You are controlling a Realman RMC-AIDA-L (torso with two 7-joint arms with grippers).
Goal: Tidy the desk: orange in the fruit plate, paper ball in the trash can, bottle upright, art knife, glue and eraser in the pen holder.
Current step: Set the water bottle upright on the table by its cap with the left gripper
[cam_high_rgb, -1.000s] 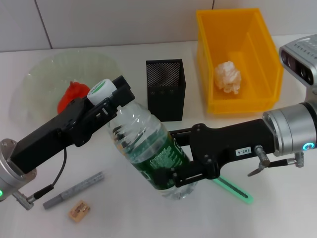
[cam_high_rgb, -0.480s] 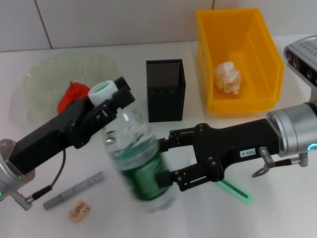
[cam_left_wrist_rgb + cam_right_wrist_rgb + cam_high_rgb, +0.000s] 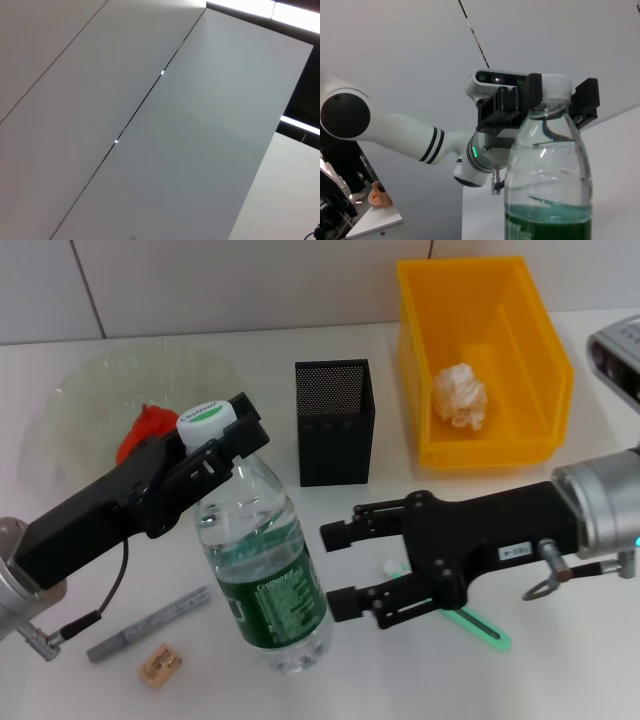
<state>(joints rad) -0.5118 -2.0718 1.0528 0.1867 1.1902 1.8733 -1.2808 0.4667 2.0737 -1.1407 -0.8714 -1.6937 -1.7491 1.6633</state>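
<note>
Head view: water bottle (image 3: 262,580) upright on surface.
Left hand (image 3: 215,433): clamps cap; release straight.
Right hand (image 3: 342,568): open beside it; withdraw sideways.

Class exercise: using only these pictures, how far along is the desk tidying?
Done: paper ball in the trash can; orange in the fruit plate.
In hand: bottle upright, left gripper on its cap, right gripper open beside it.
Left: art knife, eraser and glue outside the pen holder.
</note>
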